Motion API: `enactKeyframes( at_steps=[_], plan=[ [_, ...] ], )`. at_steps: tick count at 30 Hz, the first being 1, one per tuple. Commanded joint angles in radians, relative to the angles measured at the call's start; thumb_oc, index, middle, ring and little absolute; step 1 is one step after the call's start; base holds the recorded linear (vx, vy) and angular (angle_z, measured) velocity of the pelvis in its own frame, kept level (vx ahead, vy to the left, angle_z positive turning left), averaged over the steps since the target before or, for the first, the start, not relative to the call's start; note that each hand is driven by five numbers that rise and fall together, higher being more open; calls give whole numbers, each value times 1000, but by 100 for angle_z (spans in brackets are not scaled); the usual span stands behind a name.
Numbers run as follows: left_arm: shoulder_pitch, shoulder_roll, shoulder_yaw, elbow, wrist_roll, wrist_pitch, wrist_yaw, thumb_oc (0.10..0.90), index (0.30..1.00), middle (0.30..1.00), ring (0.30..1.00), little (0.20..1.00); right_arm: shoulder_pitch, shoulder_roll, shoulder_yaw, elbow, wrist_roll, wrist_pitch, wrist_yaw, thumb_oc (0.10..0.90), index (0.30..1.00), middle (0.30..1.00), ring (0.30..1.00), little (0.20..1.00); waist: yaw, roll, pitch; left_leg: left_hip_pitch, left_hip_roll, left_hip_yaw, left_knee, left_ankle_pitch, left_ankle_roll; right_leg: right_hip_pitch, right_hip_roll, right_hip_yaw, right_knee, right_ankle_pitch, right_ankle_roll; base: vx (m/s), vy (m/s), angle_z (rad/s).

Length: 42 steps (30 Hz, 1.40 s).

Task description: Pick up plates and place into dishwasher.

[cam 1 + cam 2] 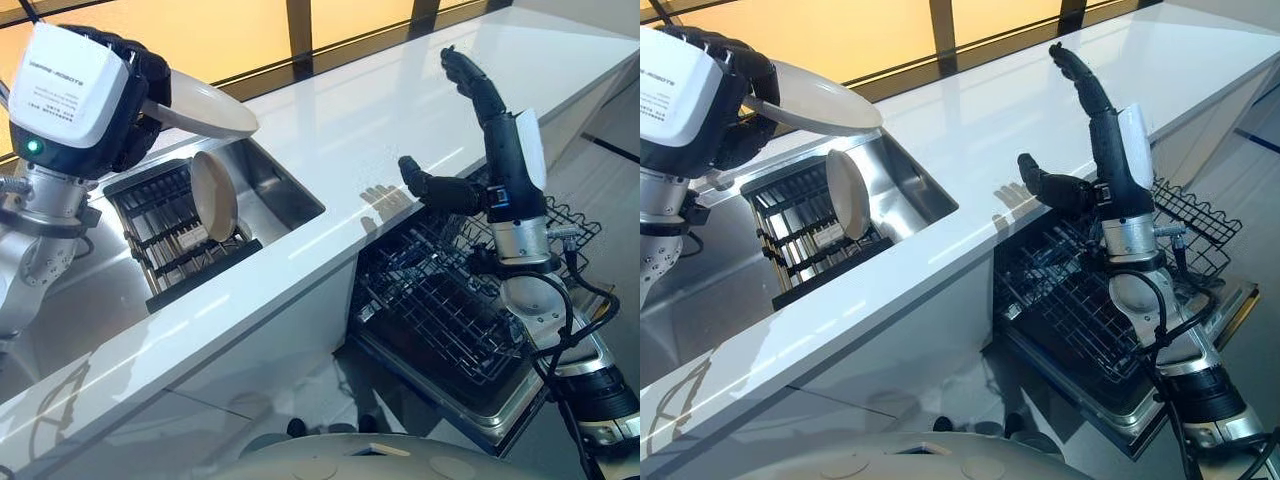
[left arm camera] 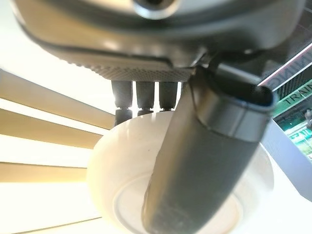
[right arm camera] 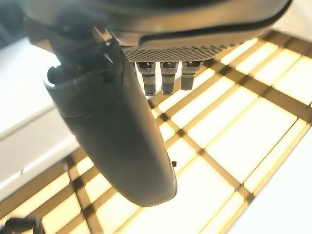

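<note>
the left hand [image 1: 125,95] pinches a white plate [image 1: 205,108] above the sink's dish rack [image 1: 165,225], lifted clear for transfer; the right hand [image 1: 480,150] waits wide-fingered over the dishwasher basket [image 1: 440,300].

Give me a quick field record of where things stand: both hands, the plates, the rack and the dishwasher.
left robot hand: raised above the sink, shut on a white plate
held plate: tilted, rim pinched between thumb and fingers
right robot hand: open, held up over the dishwasher rack, holding nothing
second plate: standing on edge in the dish rack in the sink
dishwasher rack: pulled out below the white counter; no plates visible in it
step status: plate lifted, not yet in dishwasher
</note>
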Motion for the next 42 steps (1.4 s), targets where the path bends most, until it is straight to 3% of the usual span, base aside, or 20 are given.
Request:
enactKeyframes(
  at_steps=[1, 5, 9, 15, 20, 21, 22, 29, 30, 31, 33, 34, 36, 37, 42],
  plan=[
    [-198, 36, 7, -27, -138, -3, -18, 100, 300, 300, 300, 200, -189, -73, 18, -133, 25, -43, 50, 800, 900, 900, 900, 900, -8, -8, -73, 3, -56, -11, 7, -124, 10, 15, -2, -43, 19, -81, 76, -16, -19, 5],
    [-280, -9, -94, -71, -226, -26, -89, 100, 300, 300, 300, 200, -275, -77, 103, -138, 34, 10, 129, 800, 900, 900, 900, 900, -3, -14, -75, 2, -58, -16, 7, -121, 8, 15, -3, -48, 23, -82, 76, 0, 0, 0],
    [-342, -69, -178, -125, -377, -42, -199, 100, 300, 300, 300, 200, -322, -50, 166, -143, 24, 44, 124, 800, 900, 900, 900, 900, -3, -16, -76, 2, -56, -16, 8, -119, 7, 16, -2, -47, 23, -83, 75, 0, 0, 0],
    [-410, -204, -322, -195, -590, 12, -440, 100, 300, 300, 300, 200, -375, 41, 238, -146, -22, 86, 92, 800, 900, 900, 900, 900, -5, -15, -72, 6, -56, -15, 7, -120, 9, 19, 3, -39, 24, -84, 76, 0, 0, 0],
    [-440, -233, -385, -207, -660, 37, -510, 100, 300, 300, 300, 200, -390, 56, 264, -144, -6, 127, 107, 800, 900, 900, 900, 900, -9, -16, -70, 7, -57, -11, 7, -120, 10, 18, 5, -36, 25, -84, 77, 0, 0, 0],
    [-449, -238, -401, -206, -671, 39, -522, 100, 300, 300, 300, 200, -394, 58, 273, -141, -7, 140, 105, 487, 632, 632, 632, 587, -10, -16, -69, 7, -57, -10, 7, -120, 11, 19, 5, -35, 26, -85, 76, 0, 0, 0],
    [-465, -244, -424, -208, -706, 50, -536, 100, 300, 300, 300, 200, -399, 62, 283, -131, -3, 147, 92, 100, 300, 300, 300, 200, -12, -16, -68, 8, -56, -8, 7, -119, 12, 19, 5, -34, 27, -85, 76, 0, 0, 0],
    [-454, -265, -426, -220, -723, 39, -531, 116, 314, 314, 314, 216, -365, 80, 256, -118, -41, 155, 25, 100, 300, 300, 300, 200, -15, -18, -67, 8, -56, -1, 7, -120, 15, 20, 6, -31, 25, -84, 76, 0, 0, 0],
    [-451, -264, -421, -220, -723, 36, -526, 182, 371, 371, 371, 282, -360, 79, 250, -117, -48, 159, 22, 100, 300, 300, 300, 200, -15, -17, -67, 8, -56, 0, 7, -120, 15, 20, 5, -31, 24, -84, 76, 0, 0, 0],
    [-444, -260, -408, -219, -724, 24, -517, 333, 500, 500, 500, 433, -348, 75, 233, -114, -65, 168, 7, 100, 300, 300, 300, 200, -15, -17, -66, 8, -56, 0, 7, -120, 15, 21, 5, -33, 23, -84, 76, 0, 0, 0],
    [-433, -253, -390, -223, -724, 6, -501, 413, 568, 568, 568, 513, -333, 62, 211, -109, -89, 177, -23, 100, 300, 300, 300, 200, -13, -16, -66, 7, -56, -1, 7, -120, 15, 22, 4, -36, 22, -85, 77, 0, 0, 0],
    [-420, -245, -366, -225, -734, -13, -500, 561, 695, 695, 695, 661, -317, 49, 179, -91, -117, 183, -62, 100, 300, 300, 300, 200, -12, -17, -65, 8, -55, -2, 7, -121, 15, 23, 3, -39, 23, -85, 77, 0, 0, 0],
    [-408, -239, -352, -229, -743, -27, -498, 613, 740, 740, 740, 713, -308, 37, 155, -79, -127, 193, -92, 100, 300, 300, 300, 200, -11, -17, -65, 8, -55, -4, 7, -122, 14, 23, 2, -41, 24, -86, 77, 0, 0, 0],
    [-376, -225, -312, -227, -773, -62, -498, 800, 900, 900, 900, 900, -286, 18, 83, -32, -142, 194, -167, 100, 300, 300, 300, 200, -7, -16, -63, 8, -54, -6, 7, -124, 14, 23, 0, -47, 25, -87, 77, 0, 0, 0],
    [-310, -219, -226, -229, -820, -91, -494, 800, 900, 900, 900, 900, -242, -5, -40, 35, -178, 182, -270, 100, 300, 300, 300, 200, -2, -16, -64, 10, -55, -15, 7, -126, 14, 28, -2, -56, 24, -88, 76, 2, 0, 1]
  ],
)
